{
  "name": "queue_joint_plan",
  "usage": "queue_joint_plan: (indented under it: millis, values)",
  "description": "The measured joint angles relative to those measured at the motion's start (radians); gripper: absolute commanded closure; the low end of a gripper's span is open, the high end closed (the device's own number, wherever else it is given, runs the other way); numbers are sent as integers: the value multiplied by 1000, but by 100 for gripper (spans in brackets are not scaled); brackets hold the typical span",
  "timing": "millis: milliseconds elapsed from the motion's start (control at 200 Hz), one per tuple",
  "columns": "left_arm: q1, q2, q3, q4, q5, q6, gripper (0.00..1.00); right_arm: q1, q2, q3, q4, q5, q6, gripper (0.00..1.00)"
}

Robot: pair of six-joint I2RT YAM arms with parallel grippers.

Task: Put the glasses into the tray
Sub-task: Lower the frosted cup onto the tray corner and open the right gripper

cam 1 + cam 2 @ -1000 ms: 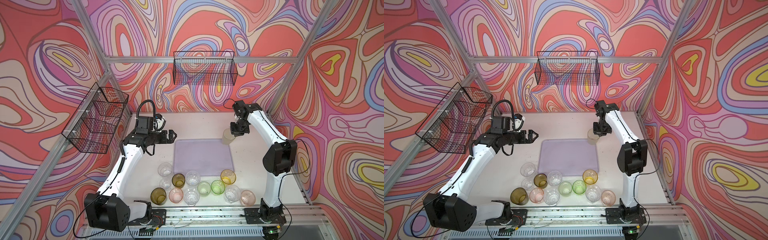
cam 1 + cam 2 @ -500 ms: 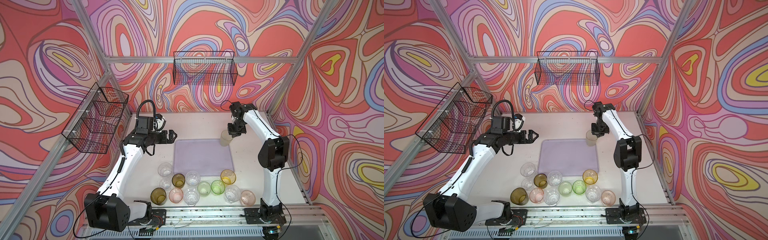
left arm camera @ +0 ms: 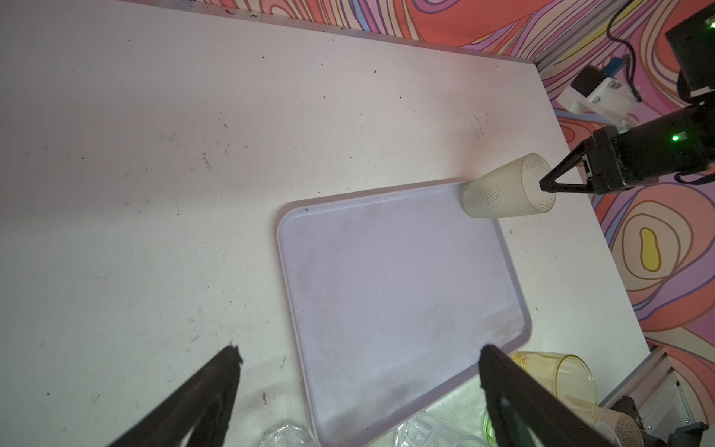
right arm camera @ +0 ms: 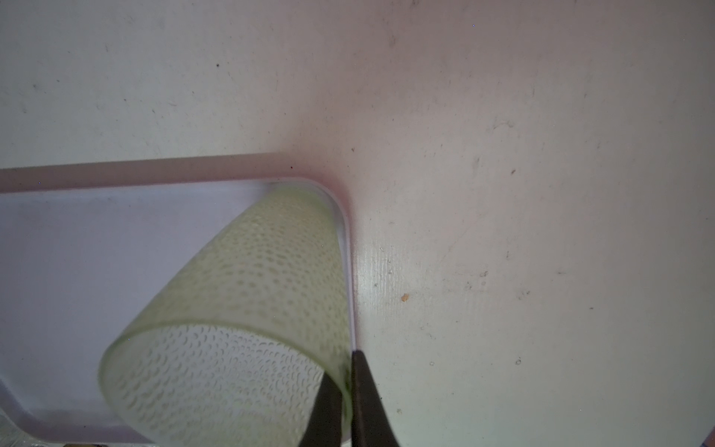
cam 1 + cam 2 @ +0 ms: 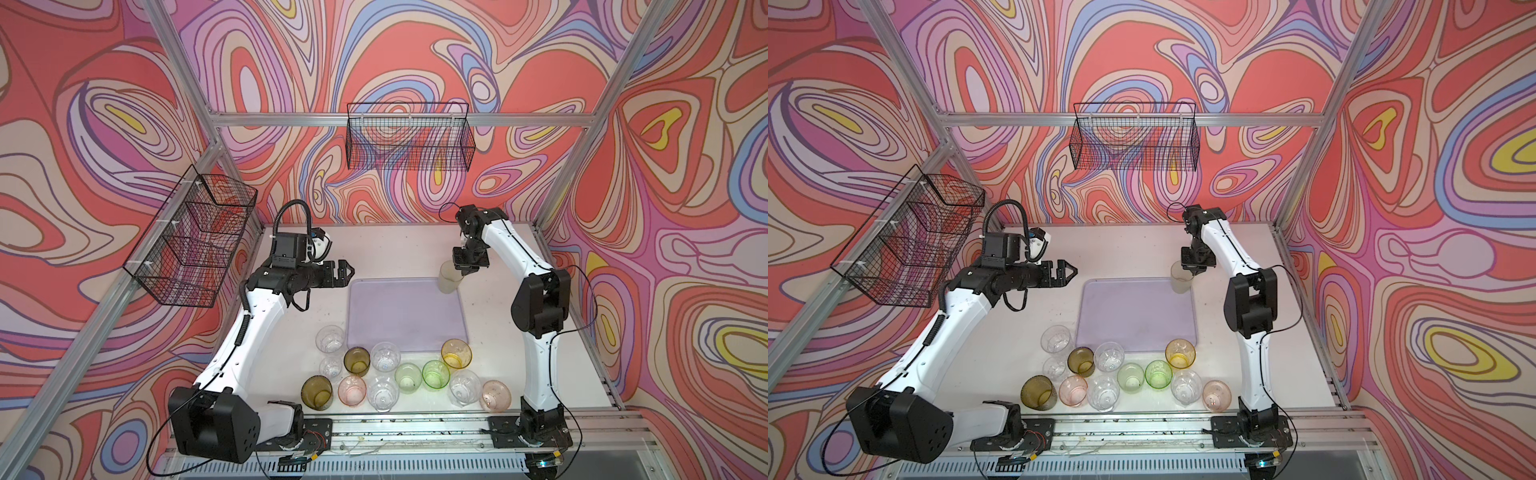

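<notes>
Right arm had carried the tall glass (image 5: 448, 277) a little leftward, to the far right corner of the tray (image 5: 407, 320).
The right gripper (image 3: 544, 185) pinched the rim of that dimpled pale green glass, whose base sat just inside the corner. The left gripper (image 5: 348, 273) hung with fingers spread wide near the tray's far left corner, holding nothing. The other glasses (image 5: 435, 374) stood clustered on the table (image 5: 395, 249) along the tray's near edge.
</notes>
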Motion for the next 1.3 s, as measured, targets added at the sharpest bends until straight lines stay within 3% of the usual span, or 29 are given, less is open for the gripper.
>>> queue_joint_plan:
  millis: [351, 556, 836, 1302]
  values:
    - [0, 0, 0, 0, 0, 0, 1, 0, 0, 0, 6, 2, -1, 87]
    - [0, 0, -1, 0, 0, 0, 1, 0, 0, 0, 14, 2, -1, 72]
    - [0, 0, -1, 0, 0, 0, 1, 0, -3, 19, 28, 7, -4, 62]
    - [0, 0, -5, 0, 8, -5, 1, 0, -195, -63, 119, 7, -19, 61]
